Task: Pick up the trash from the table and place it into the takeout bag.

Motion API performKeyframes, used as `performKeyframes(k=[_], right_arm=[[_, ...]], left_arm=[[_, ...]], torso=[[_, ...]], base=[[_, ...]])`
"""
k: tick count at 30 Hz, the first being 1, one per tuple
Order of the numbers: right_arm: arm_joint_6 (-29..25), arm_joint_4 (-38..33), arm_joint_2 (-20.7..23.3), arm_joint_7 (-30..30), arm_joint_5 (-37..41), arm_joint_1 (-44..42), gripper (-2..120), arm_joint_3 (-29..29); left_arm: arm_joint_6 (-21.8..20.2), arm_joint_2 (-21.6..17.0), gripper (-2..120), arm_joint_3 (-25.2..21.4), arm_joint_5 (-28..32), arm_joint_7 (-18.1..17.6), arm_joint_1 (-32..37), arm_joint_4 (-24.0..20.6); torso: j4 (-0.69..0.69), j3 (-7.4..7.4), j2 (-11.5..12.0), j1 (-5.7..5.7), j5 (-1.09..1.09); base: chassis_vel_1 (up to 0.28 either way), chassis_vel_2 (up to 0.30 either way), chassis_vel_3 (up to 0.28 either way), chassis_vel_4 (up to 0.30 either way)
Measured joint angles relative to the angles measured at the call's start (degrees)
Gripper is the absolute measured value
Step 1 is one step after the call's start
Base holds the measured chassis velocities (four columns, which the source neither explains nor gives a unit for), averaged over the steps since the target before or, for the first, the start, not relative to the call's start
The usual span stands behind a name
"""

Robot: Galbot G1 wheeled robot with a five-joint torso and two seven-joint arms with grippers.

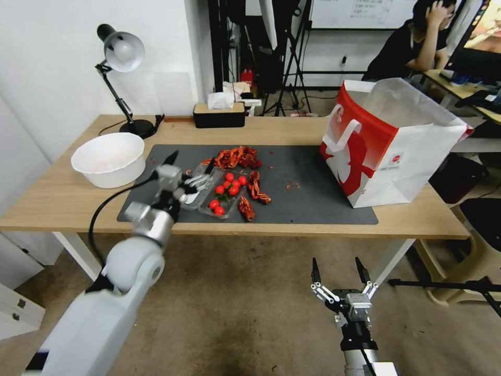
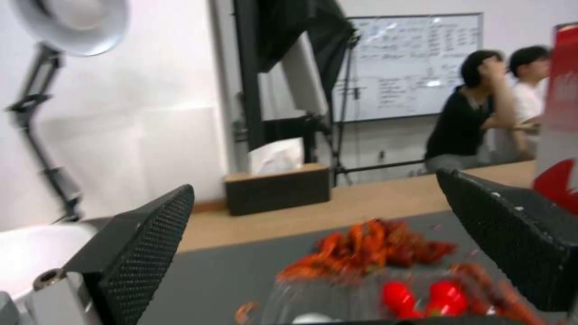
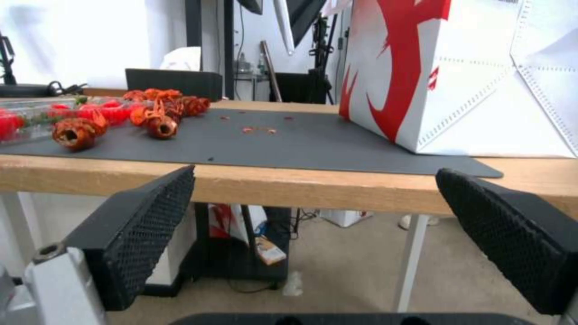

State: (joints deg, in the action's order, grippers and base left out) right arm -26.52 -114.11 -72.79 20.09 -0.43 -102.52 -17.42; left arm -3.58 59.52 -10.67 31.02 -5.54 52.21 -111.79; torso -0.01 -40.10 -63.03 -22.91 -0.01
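bowl [image 1: 108,158] left on table [image 1: 62,201], takeout bag [image 1: 389,143] right

Matt grey mat [image 1: 308,193] on light wood table [image 1: 62,198]; glossy paper bag [image 1: 412,156].

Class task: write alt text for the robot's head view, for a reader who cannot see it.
The left claw, open, hovers over a clear tray of tomatoes and red shells on a grey mat. A paper bag stands to its right; the right claw hangs open below the table.
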Motion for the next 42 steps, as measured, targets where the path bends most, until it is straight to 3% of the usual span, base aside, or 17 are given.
performKeyframes(k=[3, 4, 8, 13, 17, 29, 42], right_arm=[[0.0, -0.4, 0.1, 0.0, -0.2, -0.2, 100, 0.0], [0.0, -0.4, 0.1, 0.0, -0.2, -0.2, 100, 0.0], [0.3, -1.0, 0.6, -0.1, -0.2, -0.1, 100, 0.1], [0.6, -1.6, 0.9, -0.1, -0.3, 0.2, 100, 0.1], [1.6, -2.8, 1.7, -0.2, 0.2, 0.8, 100, -0.2], [5.6, -4.5, 4.1, -4.9, 8.0, 3.1, 100, -2.3], [6.5, -4.6, 4.3, -6.6, 12.4, 4.0, 100, -2.7]], left_arm=[[1.7, 1.3, 100, -6.1, -3.9, 0.0, 10.2, -2.6], [1.7, 1.3, 100, -6.1, -3.9, 0.0, 10.2, -2.6], [5.5, 4.7, 100, -12.7, -10.1, -1.4, 21.7, -5.0], [6.9, 5.8, 100, -14.4, -11.5, -1.7, 26.1, -5.7], [10.6, 7.7, 100, -17.2, -13.3, -1.6, 34.8, -6.7], [18.8, 8.8, 100, -21.7, -14.5, -1.3, 43.3, -4.9], [21.5, 9.7, 100, -22.0, -15.3, -1.0, 44.2, -2.3]], torso=[[0.01, 0.00, 0.0, 0.00, -0.01], [0.01, 0.00, 0.0, 0.00, -0.01], [0.01, 0.00, 0.0, 0.00, 0.00], [-0.01, 0.00, 0.0, 0.00, 0.02], [0.01, 0.00, 0.0, 0.00, 0.00], [0.01, -0.01, 0.0, 0.00, 0.00], [0.00, -0.01, 0.0, -0.01, 0.01]], base=[[0.000, 0.000, 0.000, 0.000], [0.000, 0.000, 0.000, 0.000], [0.000, 0.000, 0.000, 0.000], [0.000, 0.000, 0.000, 0.000], [0.000, 0.000, 0.000, 0.000], [0.000, 0.000, 0.000, 0.000], [0.000, 0.000, 0.000, 0.000]])
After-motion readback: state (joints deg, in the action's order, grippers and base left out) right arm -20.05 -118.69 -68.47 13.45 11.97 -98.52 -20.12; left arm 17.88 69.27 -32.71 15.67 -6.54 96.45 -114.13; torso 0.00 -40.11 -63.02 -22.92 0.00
